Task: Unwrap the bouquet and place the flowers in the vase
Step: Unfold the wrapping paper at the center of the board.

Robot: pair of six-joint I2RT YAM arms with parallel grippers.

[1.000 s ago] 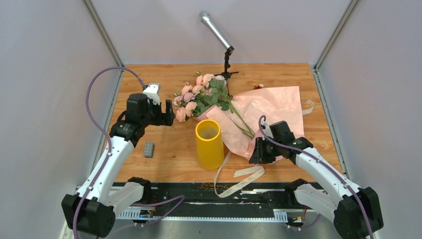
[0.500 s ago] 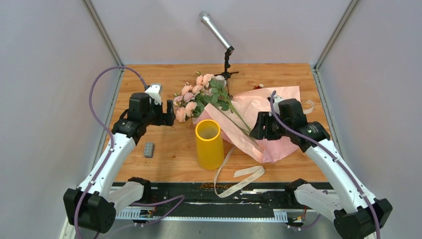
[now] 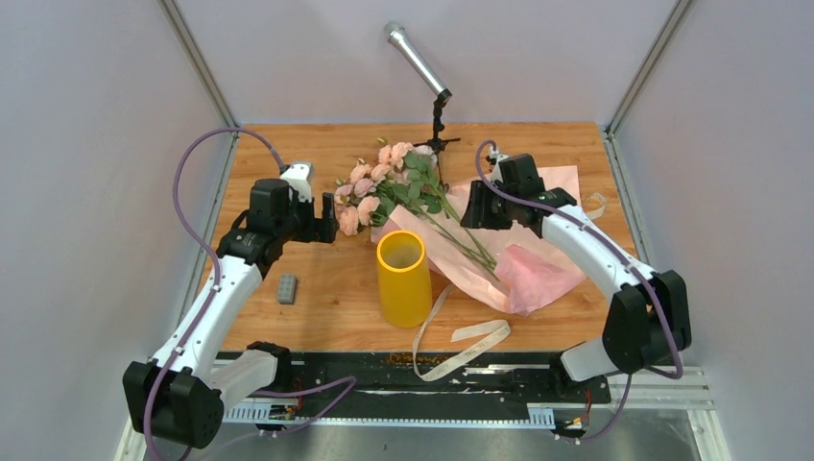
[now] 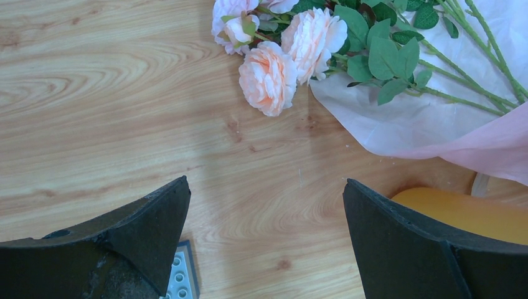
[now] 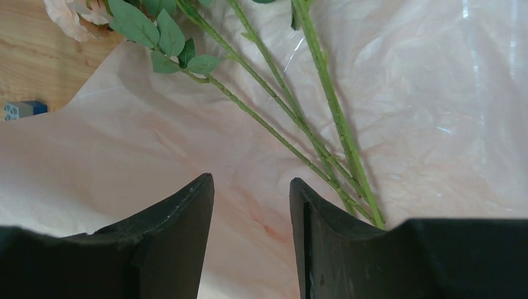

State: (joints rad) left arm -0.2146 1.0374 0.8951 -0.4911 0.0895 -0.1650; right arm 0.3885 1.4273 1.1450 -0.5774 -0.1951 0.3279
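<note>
The bouquet lies opened out on the wooden table. Its pink wrapping paper is spread flat, and the flowers rest with their heads off the paper's left edge. Their green stems run forward and right across the sheet. The yellow vase stands upright in front of them with nothing in its mouth. My left gripper hangs open left of the roses, holding nothing. My right gripper hovers over the paper, its jaws apart and bare above the stems.
A beige ribbon trails from the paper to the table's front edge. A small grey block lies left of the vase. A microphone on a stand rises at the back centre. Grey walls close in both sides.
My right gripper has opened and travelled from the paper's near right corner up and left to the stems. The paper's near right part now lies rumpled and folded over. The left arm is still.
</note>
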